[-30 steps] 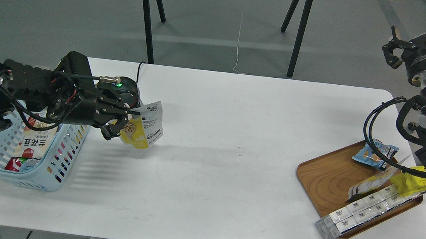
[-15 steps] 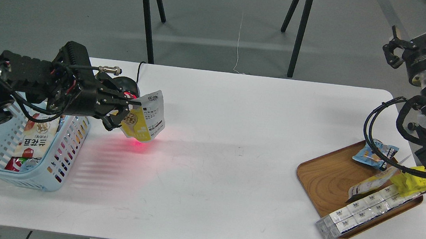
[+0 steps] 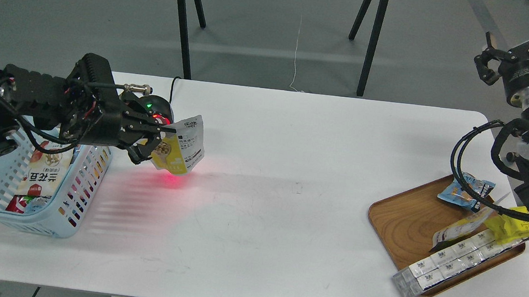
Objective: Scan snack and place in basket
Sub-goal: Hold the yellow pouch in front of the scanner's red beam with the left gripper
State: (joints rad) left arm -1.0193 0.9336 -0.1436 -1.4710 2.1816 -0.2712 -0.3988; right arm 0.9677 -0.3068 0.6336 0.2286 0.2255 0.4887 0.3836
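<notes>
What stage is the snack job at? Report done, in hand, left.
Done: the snack is picked up, pinched in the left gripper, clear of the table. In hand: scanning, judging by the red glow on the pouch's lower edge and the table under it. Left: dropping it into the basket, which sits beside the arm and already holds other packets.

At far left, the basket (image 3: 75, 208) is smooth light-blue plastic; the snack (image 3: 182, 148) beside it is glossy film. The desk (image 3: 259, 206) looks matt white; at lower right, the tray (image 3: 401, 220) is grained wood.
</notes>
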